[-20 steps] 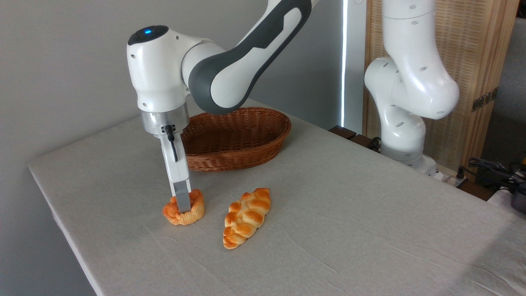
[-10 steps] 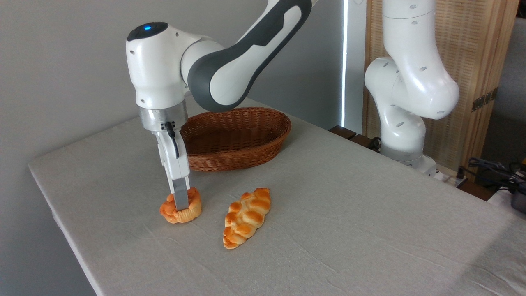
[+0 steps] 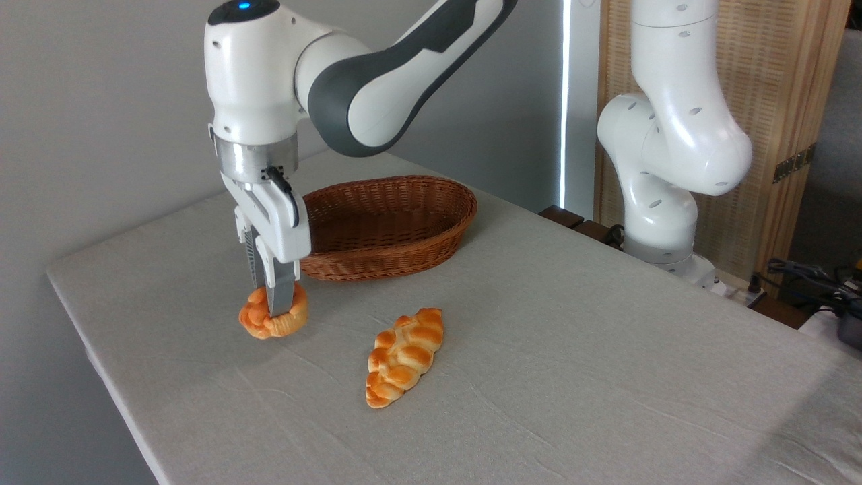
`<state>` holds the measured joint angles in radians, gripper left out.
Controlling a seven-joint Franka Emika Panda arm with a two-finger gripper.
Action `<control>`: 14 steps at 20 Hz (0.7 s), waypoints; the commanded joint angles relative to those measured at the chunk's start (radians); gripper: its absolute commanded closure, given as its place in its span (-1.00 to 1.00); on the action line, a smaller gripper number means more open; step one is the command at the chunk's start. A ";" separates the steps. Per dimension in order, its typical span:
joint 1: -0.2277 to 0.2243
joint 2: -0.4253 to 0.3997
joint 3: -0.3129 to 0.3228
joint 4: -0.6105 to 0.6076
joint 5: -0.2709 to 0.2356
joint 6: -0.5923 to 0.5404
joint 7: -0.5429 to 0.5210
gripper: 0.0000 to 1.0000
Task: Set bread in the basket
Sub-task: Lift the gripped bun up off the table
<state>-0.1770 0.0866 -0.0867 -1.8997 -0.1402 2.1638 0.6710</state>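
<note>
The bread, a small roundish orange-golden bun, hangs just above the table at the left. My gripper points straight down and is shut on it, one grey finger pressed into its top and front. The oval brown wicker basket stands behind and to the right of the held bun, with nothing showing inside it. The wrist partly hides the basket's left end.
A longer braided golden loaf lies on the grey cloth right of the bun. The table's left edge runs close to the gripper. The arm's white base stands at the back right, with cables beyond it.
The gripper has risen with the bun in it and shifted a little left, lifting the bun off the table. The wrist has turned slightly. Loaf and basket have not moved.
</note>
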 commanded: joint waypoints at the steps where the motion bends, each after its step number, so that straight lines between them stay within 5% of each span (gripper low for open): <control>1: -0.006 -0.022 -0.021 0.048 -0.027 -0.105 -0.118 0.14; 9: -0.009 -0.073 -0.117 0.067 -0.064 -0.153 -0.437 0.14; 14: -0.024 -0.074 -0.180 0.065 -0.062 -0.231 -0.544 0.12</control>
<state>-0.1905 0.0183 -0.2349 -1.8351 -0.1840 2.0014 0.1880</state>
